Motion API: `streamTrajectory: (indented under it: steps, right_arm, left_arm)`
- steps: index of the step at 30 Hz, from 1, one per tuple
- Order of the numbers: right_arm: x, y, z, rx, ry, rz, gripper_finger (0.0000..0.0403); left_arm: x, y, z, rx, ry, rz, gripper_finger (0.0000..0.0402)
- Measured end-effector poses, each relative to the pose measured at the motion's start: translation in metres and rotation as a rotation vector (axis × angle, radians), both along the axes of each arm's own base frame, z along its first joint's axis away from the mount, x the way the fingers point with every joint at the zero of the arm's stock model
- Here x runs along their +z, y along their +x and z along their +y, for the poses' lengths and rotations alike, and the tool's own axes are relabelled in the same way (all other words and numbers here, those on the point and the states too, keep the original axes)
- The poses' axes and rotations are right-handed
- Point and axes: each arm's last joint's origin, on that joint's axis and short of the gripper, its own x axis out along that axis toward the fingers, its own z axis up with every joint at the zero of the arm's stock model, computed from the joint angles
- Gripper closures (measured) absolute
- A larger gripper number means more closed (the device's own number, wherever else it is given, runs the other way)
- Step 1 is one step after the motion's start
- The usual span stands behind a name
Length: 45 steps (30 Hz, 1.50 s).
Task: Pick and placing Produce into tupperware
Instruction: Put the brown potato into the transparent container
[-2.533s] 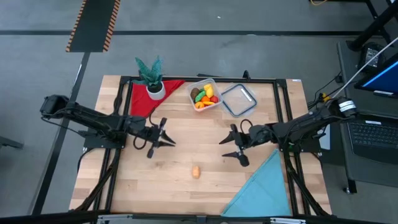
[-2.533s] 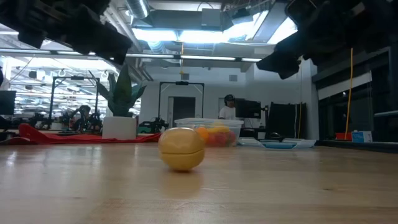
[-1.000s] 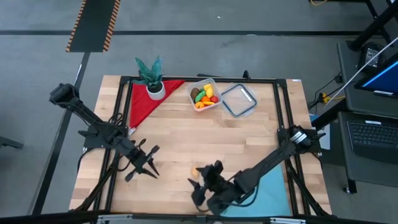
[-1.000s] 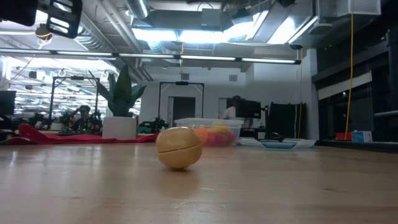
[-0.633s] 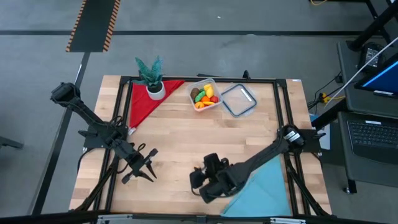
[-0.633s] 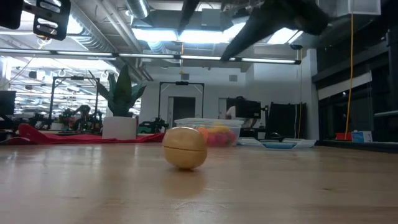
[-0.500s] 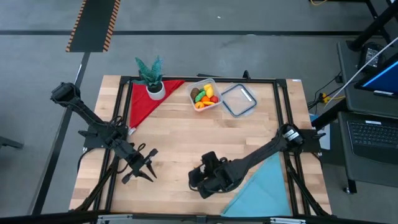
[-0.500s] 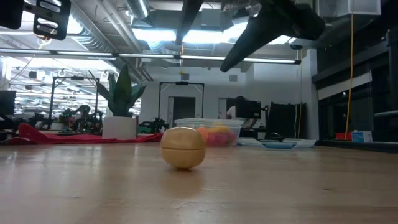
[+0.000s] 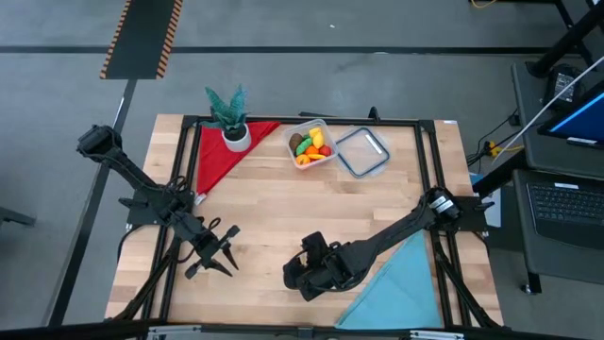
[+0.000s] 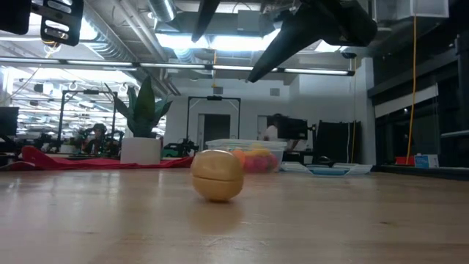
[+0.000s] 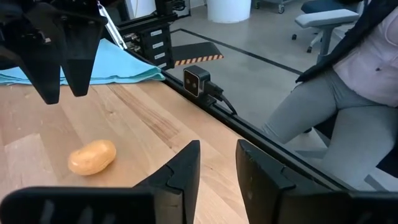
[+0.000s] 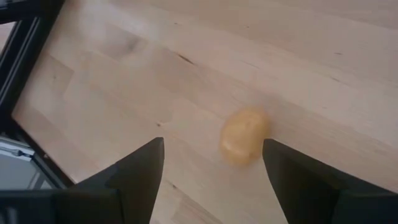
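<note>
bare wood all round the loose potato [image 10: 217, 174], right gripper [image 9: 294, 274] hanging just above it, jaws wide, left gripper [image 9: 225, 250] parked well off, tupperware [image 9: 312, 144], lid [image 9: 362, 152], potted plant [image 9: 229, 115] crowding the far edge

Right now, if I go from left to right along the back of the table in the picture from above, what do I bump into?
Potted plant → red cloth → clear box holding toy fruit → lid.

Right hand [image 12: 211, 168] hangs low, spread wide; left hand [image 9: 215, 255] slightly parted.
</note>
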Motion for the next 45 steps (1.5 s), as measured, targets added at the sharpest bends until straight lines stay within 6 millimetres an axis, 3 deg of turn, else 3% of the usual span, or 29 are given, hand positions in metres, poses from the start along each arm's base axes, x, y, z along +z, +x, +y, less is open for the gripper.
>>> streamTrajectory:
  steps: [45]
  right_arm:
    - [0.0000, 0.0030, -0.0073, 0.039, -0.029, 0.024, 0.0129]
  left_arm:
    - [-0.0040, -0.0011, 0.0010, 0.003, 0.027, 0.035, 0.0388]
